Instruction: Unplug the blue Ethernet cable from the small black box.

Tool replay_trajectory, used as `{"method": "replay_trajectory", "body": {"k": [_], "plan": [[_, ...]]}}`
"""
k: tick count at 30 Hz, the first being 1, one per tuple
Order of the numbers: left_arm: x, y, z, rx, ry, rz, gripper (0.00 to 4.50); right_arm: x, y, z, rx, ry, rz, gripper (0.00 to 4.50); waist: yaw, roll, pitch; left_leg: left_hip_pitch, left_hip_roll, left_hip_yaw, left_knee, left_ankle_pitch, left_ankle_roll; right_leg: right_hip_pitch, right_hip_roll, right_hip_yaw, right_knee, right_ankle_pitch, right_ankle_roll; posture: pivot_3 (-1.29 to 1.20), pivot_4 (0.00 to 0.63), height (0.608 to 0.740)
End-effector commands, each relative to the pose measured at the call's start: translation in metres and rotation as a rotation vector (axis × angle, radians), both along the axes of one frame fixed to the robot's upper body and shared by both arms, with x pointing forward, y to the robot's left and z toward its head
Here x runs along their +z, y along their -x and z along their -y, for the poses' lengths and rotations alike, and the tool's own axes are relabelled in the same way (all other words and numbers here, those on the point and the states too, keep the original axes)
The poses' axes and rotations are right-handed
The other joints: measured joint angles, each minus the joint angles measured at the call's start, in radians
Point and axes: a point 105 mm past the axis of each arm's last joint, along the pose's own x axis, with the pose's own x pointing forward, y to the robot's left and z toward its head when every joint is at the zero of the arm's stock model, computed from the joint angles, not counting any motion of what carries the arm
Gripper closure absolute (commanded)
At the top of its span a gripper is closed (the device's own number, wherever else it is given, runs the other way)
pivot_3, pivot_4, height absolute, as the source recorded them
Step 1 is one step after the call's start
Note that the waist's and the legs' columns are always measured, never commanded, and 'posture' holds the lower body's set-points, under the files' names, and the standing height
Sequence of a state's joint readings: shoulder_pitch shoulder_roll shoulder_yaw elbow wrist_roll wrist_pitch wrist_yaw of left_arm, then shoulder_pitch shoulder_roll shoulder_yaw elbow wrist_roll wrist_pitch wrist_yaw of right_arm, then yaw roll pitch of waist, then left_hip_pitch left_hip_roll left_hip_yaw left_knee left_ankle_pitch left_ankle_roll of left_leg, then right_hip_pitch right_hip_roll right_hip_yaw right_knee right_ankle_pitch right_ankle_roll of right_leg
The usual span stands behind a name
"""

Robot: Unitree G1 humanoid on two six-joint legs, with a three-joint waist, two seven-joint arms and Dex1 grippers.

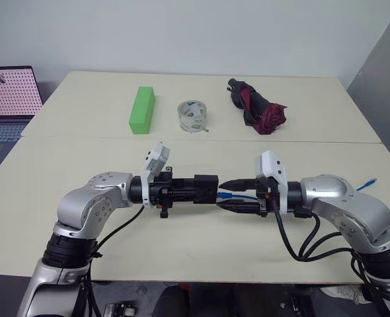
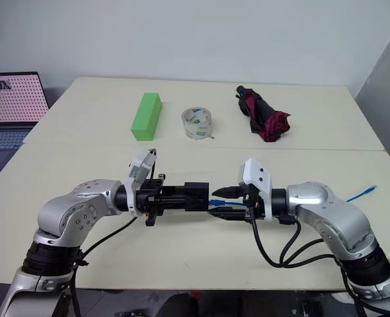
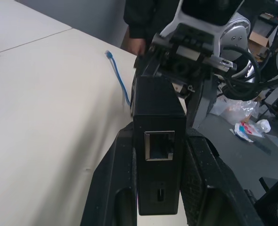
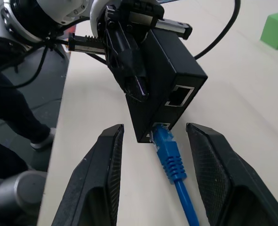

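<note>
The small black box (image 4: 165,89) is clamped in the left end effector (image 1: 205,188), while the right end effector (image 4: 160,183), fingers apart around the blue Ethernet cable (image 4: 172,162) at mid-frame, should be closed on the plug and pulled straight out.

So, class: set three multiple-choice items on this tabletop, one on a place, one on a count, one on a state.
1. The tape roll lies between:
A green block and umbrella
B laptop and block
C the two grippers

2. Sockets on the small black box's facing side:
A one
B two
C four

3. The blue Ethernet cable's plug is:
A lying loose
B in the box
C clamped by the right gripper

Key: A, it sits mid-row; B, one empty, one plugged; B, the open fingers flank it untouched.
</note>
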State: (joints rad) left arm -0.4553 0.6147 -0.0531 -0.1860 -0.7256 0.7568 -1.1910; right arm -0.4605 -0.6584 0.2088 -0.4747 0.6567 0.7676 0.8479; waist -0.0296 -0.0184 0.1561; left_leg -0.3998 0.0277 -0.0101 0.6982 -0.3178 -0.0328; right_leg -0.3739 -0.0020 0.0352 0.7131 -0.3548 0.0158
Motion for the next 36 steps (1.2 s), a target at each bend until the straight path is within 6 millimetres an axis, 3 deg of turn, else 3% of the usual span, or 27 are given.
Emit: {"method": "replay_trajectory", "body": {"k": [1,29,36], "plan": [[0.0110,0.0053,0.0025,-0.031,0.001,0.063,3.71,0.0116,-0.0012,0.0008,0.006,-0.034,-0.008,2.28,0.000,0.000,0.000,0.000,0.000,0.000,0.000,0.000,0.000,0.000,0.000,0.000,0.000,0.000,0.000,0.00,0.150,0.740],[0.0106,0.0091,-0.0017,-0.032,-0.010,0.076,3.71,0.0089,0.0023,0.0031,0.056,-0.031,-0.108,2.28,0.000,0.000,0.000,0.000,0.000,0.000,0.000,0.000,0.000,0.000,0.000,0.000,0.000,0.000,0.000,0.00,0.150,0.740],[0.0120,0.0084,0.0001,-0.030,-0.004,0.076,3.71,0.0080,0.0031,0.0019,0.063,-0.017,-0.099,3.61,0.000,0.000,0.000,0.000,0.000,0.000,0.000,0.000,0.000,0.000,0.000,0.000,0.000,0.000,0.000,0.00,0.150,0.740]]}}
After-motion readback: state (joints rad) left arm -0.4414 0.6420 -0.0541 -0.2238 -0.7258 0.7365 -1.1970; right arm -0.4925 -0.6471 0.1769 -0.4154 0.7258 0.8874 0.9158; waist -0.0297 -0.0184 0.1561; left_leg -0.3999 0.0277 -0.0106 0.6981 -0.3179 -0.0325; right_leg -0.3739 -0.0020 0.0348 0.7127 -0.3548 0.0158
